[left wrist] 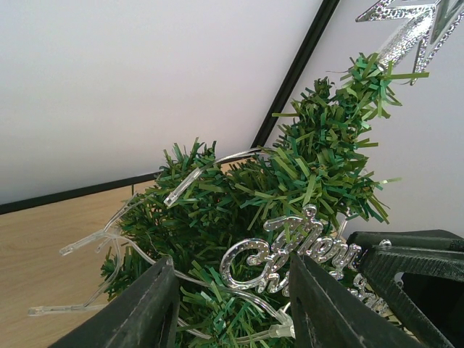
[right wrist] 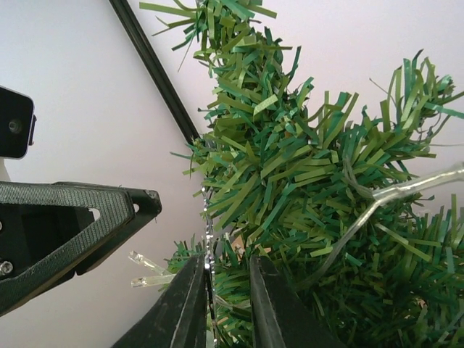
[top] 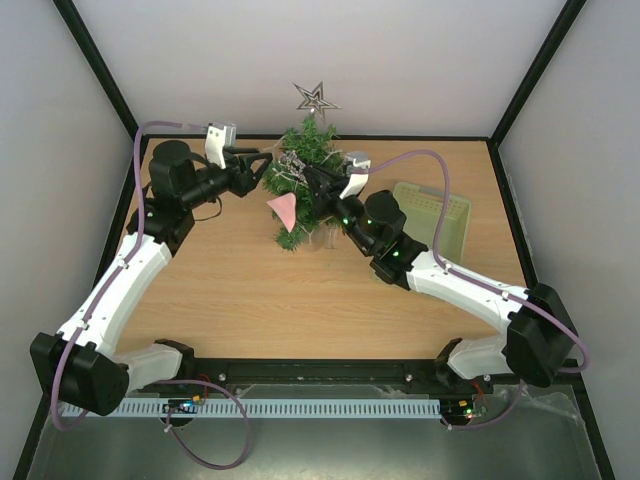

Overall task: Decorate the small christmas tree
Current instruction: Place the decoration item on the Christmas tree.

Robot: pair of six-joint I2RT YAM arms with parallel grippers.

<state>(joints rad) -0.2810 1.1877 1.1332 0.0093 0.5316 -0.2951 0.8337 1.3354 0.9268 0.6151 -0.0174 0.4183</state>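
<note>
The small christmas tree (top: 305, 185) stands at the back middle of the table with a silver star (top: 316, 98) on top. It carries a string of clear lights (left wrist: 181, 185) and a pink ornament (top: 283, 208). My left gripper (top: 264, 167) is at the tree's left side, jaws wide open around branches in the left wrist view (left wrist: 232, 290). A silver "Merry Christmas" ornament (left wrist: 290, 254) lies against the branches between them. My right gripper (top: 312, 180) is pushed into the tree from the right. In the right wrist view (right wrist: 228, 283) its jaws stand a narrow gap apart, with needles between them and the ornament edge-on (right wrist: 210, 239) against the left finger.
A pale green container (top: 432, 215) stands on the table right of the tree, behind the right arm. The grey back wall is close behind the tree. The two grippers are close together at the tree; the left one shows in the right wrist view (right wrist: 72, 217).
</note>
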